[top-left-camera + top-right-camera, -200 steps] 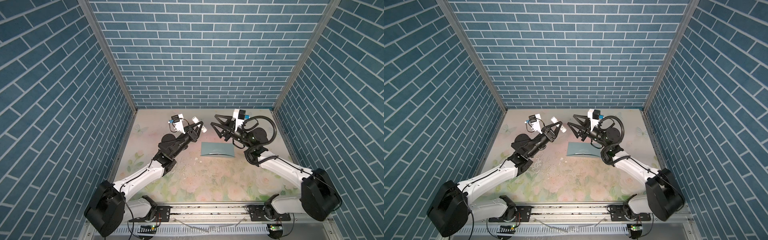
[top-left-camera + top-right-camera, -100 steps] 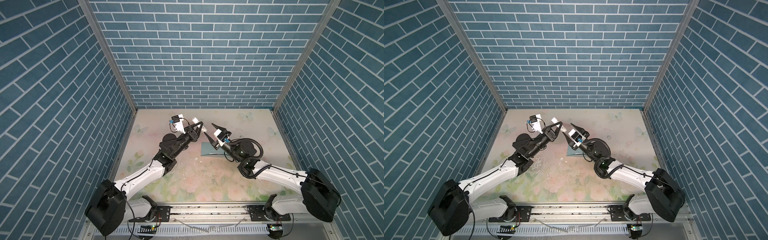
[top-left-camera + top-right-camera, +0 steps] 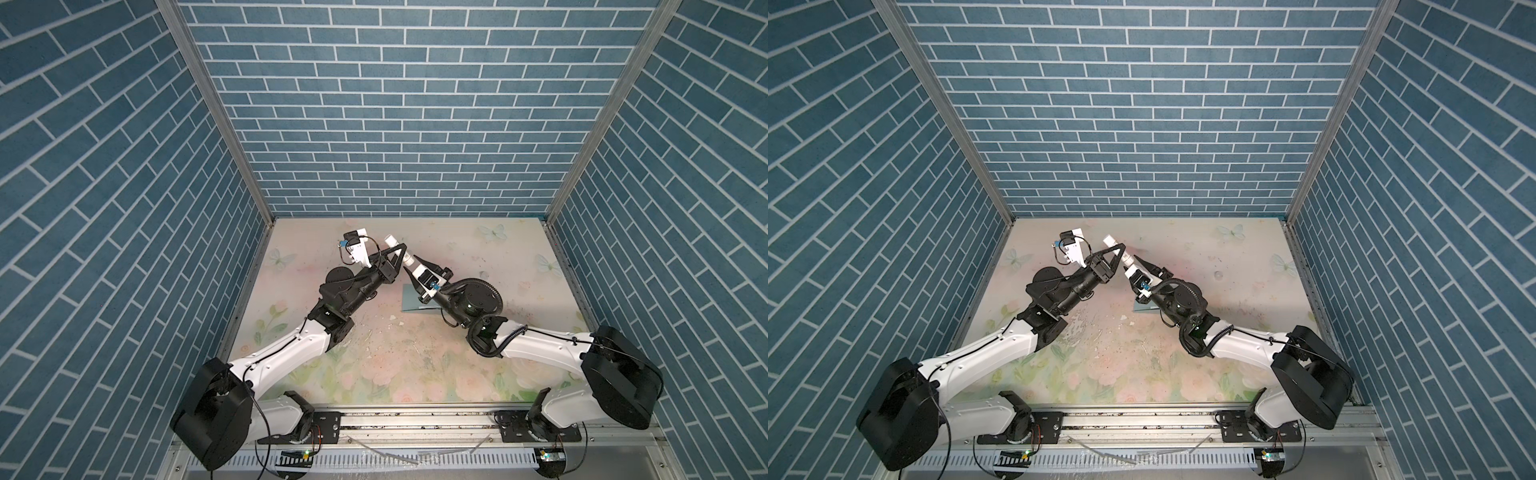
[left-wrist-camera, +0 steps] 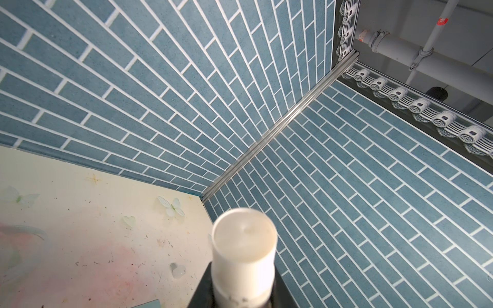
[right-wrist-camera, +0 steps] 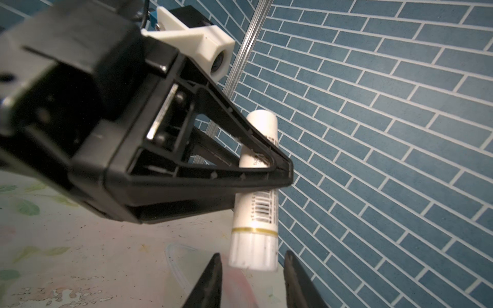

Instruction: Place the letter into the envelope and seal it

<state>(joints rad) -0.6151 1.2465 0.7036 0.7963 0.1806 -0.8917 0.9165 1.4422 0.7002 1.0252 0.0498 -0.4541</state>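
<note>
The glue stick (image 5: 256, 213) is clamped mid-body by the left gripper (image 5: 277, 173), whose jaws are closed across the tube. The stick's long axis runs almost straight out from the right gripper (image 5: 253, 256), ribbed end nearest. In the right wrist view that end sits level with the right jaw tips, between them. The right jaws stand partly open, with a narrow gap on each side of the ribbed end, and they grip nothing. The envelope (image 3: 411, 299) lies flat on the table (image 3: 478, 257), below and behind the right jaws. The letter is not visible, so it cannot be told whether it is inside.
</note>
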